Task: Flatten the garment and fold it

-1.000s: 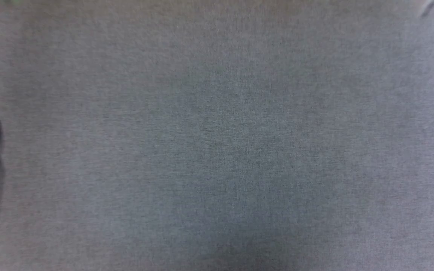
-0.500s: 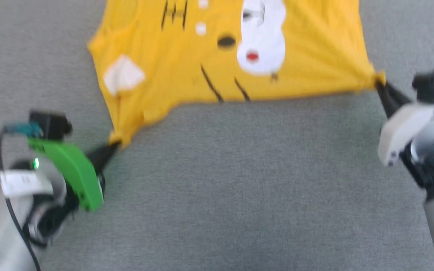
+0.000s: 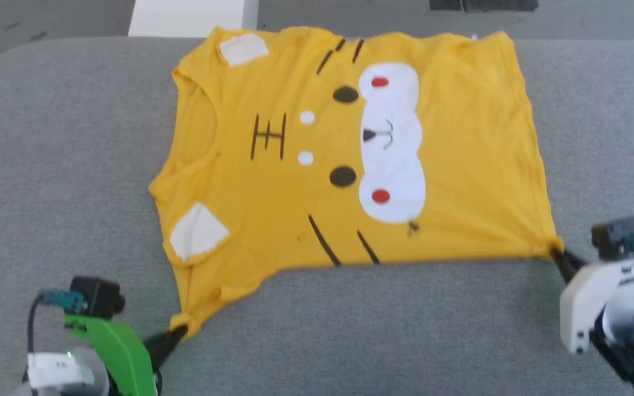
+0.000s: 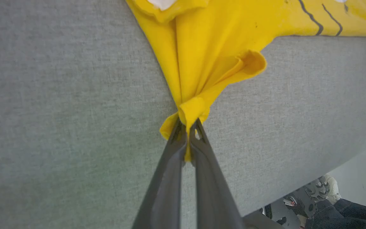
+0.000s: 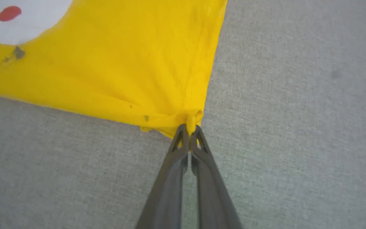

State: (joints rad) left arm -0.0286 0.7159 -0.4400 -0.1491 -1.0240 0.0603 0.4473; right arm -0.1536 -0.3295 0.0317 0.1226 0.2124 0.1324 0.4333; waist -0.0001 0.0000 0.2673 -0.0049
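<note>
- Head view: the garment [image 3: 295,181] lies print-up on the grey desk [image 3: 75,165], spread from the centre toward 12 o'clock. The neckline faces 9 o'clock and the hem faces 3 o'clock.
- Head view: the left claw [image 3: 180,331] sits at 7 o'clock and the right claw [image 3: 556,254] at 4 o'clock. Each grips 1 near corner, and the near edge runs taut between the 2 grips. Judged purpose: tension along this edge draws out wrinkles, so flattening is the step in hand and folding is not yet begun.
- Left wrist view: the left claw [image 4: 187,127] is closed, pinching a bunched tip of the garment [image 4: 208,47]. Pleats fan toward 12 o'clock, and 1 rolled flap at 1 o'clock is not flat.
- Right wrist view: the right claw [image 5: 189,128] is closed on the hem corner of the garment [image 5: 122,63]. Creases radiate toward 10 o'clock. The cloth there is bunched and held up off the desk.
</note>
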